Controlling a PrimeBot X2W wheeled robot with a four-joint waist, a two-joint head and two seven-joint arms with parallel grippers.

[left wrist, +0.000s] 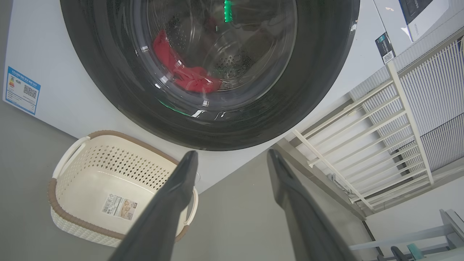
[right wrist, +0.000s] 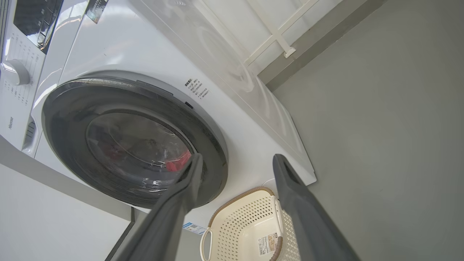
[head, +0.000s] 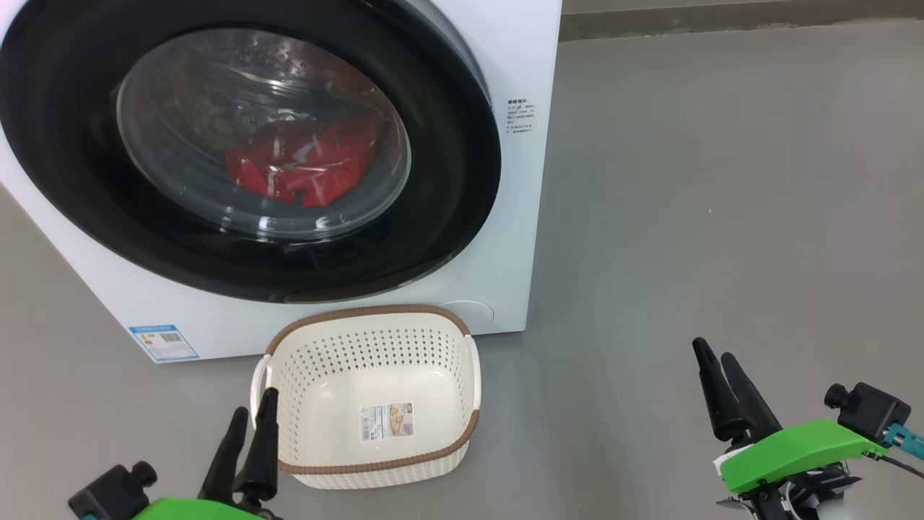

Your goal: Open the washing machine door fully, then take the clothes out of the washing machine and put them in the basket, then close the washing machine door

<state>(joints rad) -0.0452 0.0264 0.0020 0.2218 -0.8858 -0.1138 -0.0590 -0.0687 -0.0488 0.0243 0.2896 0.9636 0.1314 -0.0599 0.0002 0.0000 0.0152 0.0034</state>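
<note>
The washing machine door (head: 249, 137) is seen shut against the washing machine (head: 523, 65), and the clothes (head: 310, 170) (red fabric, blurred by the glass) are heaped low in the drum behind it. The basket (head: 368, 312) is set on the floor (head: 686, 180) just below the door. The left claw (head: 254, 403) is poised near the basket's left end, the right claw (head: 712, 349) well apart; both are spread, nothing gripped.

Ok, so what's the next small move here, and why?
Probably raise the right claw to the door's right edge to pull it open. The door looks shut, with the red clothes behind its glass. The basket is empty, and this claw, like the left claw, is open and holds nothing.
</note>
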